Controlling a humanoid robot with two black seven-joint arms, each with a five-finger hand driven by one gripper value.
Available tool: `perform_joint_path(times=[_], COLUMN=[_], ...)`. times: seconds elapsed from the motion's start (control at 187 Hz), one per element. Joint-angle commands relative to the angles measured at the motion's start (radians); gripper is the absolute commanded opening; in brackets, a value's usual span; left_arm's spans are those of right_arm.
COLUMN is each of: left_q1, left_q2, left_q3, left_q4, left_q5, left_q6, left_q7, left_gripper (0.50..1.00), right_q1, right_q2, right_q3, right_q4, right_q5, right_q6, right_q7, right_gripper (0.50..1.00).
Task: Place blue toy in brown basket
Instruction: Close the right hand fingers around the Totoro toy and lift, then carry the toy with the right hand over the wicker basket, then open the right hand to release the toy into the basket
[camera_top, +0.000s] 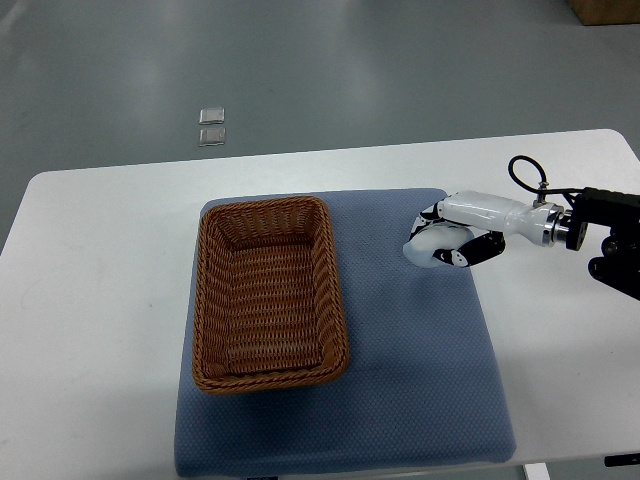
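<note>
Curling over blue mat (420, 370), right robot hand (452, 238); held object indiscernible. Rectangular woven wicker basket (268, 292) beside it.

Bright, even overhead light fills the scene. The white rectangular desk (90, 300) shows no glare, and shadows are soft: a faint one lies beneath the white robot hand (450, 240). Focus is sharp throughout, with edges undistorted.

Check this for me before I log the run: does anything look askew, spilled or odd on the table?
Nothing is spilled or damaged. The brown basket sits upright and empty on the blue mat. One oddity: no blue toy shows clearly. The right hand is curled over something pale at the mat's far right, hiding part of it.
</note>
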Motion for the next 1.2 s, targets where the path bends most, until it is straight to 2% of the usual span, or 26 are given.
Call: perform_joint_path(times=[0.0, 0.235, 0.427, 0.55, 0.62, 0.695, 0.753, 0.86, 0.951, 1.047, 1.197], left_q1=[0.0, 0.0, 0.0, 0.0, 0.0, 0.0, 0.0, 0.0, 0.0, 0.0, 0.0], left_q2=[0.0, 0.0, 0.0, 0.0, 0.0, 0.0, 0.0, 0.0, 0.0, 0.0, 0.0], left_q3=[0.0, 0.0, 0.0, 0.002, 0.0, 0.0, -0.002, -0.002, -0.002, -0.002, 0.002], left_q4=[0.0, -0.001, 0.0, 0.0, -0.001, -0.001, -0.001, -0.001, -0.001, -0.001, -0.001], left_q5=[0.0, 0.0, 0.0, 0.0, 0.0, 0.002, 0.002, 0.002, 0.002, 0.002, 0.002], left_q6=[0.0, 0.0, 0.0, 0.0, 0.0, 0.0, 0.0, 0.0, 0.0, 0.0, 0.0], left_q7=[0.0, 0.0, 0.0, 0.0, 0.0, 0.0, 0.0, 0.0, 0.0, 0.0, 0.0], left_gripper=[1.0, 1.0, 1.0, 1.0, 1.0, 1.0, 1.0, 1.0, 1.0, 1.0, 1.0], right_q1=[0.035, 0.13, 0.198, 0.229, 0.238, 0.238, 0.238, 0.235, 0.233, 0.232, 0.219], right_q2=[0.007, 0.092, 0.265, 0.326, 0.355, 0.38, 0.389, 0.391, 0.383, 0.369, 0.32], right_q3=[0.0, -0.015, -0.084, -0.139, -0.15, -0.161, -0.164, -0.161, -0.156, -0.147, -0.126], right_q4=[0.001, 0.003, -0.04, -0.061, -0.075, -0.088, -0.091, -0.092, -0.091, -0.091, -0.092], right_q5=[0.002, 0.022, 0.039, 0.037, 0.037, 0.036, 0.036, 0.037, 0.042, 0.054, 0.149], right_q6=[0.006, 0.026, 0.055, 0.053, 0.055, 0.053, 0.053, 0.044, 0.041, 0.035, -0.022], right_q7=[0.0, 0.0, 0.0, 0.0, 0.0, 0.0, 0.0, 0.0, 0.0, 0.0, 0.0], right_gripper=[0.509, 0.509, 0.511, 0.517, 0.537, 0.599, 0.688, 0.772, 0.909, 0.911, 0.909])
